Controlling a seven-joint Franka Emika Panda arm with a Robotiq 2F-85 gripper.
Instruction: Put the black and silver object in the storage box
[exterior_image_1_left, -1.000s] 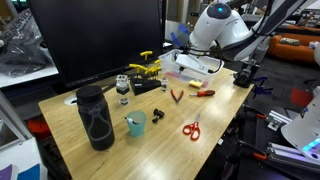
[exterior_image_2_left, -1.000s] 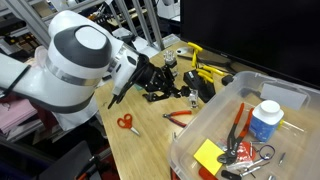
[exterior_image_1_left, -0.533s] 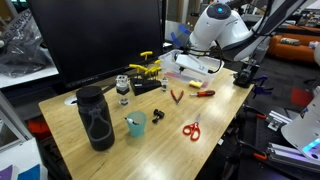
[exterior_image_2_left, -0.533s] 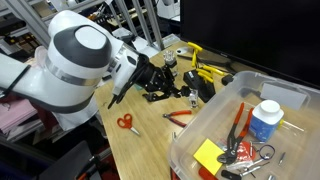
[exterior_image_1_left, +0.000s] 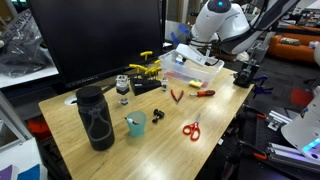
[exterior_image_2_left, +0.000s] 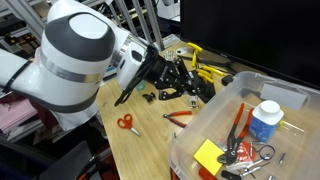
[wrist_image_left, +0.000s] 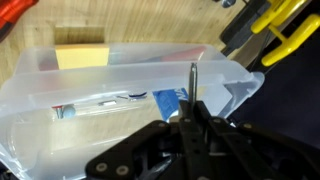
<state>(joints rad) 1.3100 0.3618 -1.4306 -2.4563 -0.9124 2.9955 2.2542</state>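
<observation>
Surface of pale wood (exterior_image_1_left: 150, 140) carries everything I am working over. My white arm (exterior_image_2_left: 75, 60) reaches across it toward the far end. The storage box (wrist_image_left: 40, 95), clear and bluish with low walls, fills most of the wrist view directly beneath the jaws; in an exterior view its rim (exterior_image_2_left: 200, 130) shows with tools and a yellow note (exterior_image_2_left: 208, 155) lying inside. A tall black bottle (exterior_image_1_left: 95, 118) stands at the near end, well apart from the box, with a teal cup (exterior_image_1_left: 136, 124) just beside it and red-handled scissors (exterior_image_1_left: 191, 128) lying flat nearby. The jaws are closed on the black and silver object (wrist_image_left: 193, 85), its thin metal part jutting out over the box interior.
</observation>
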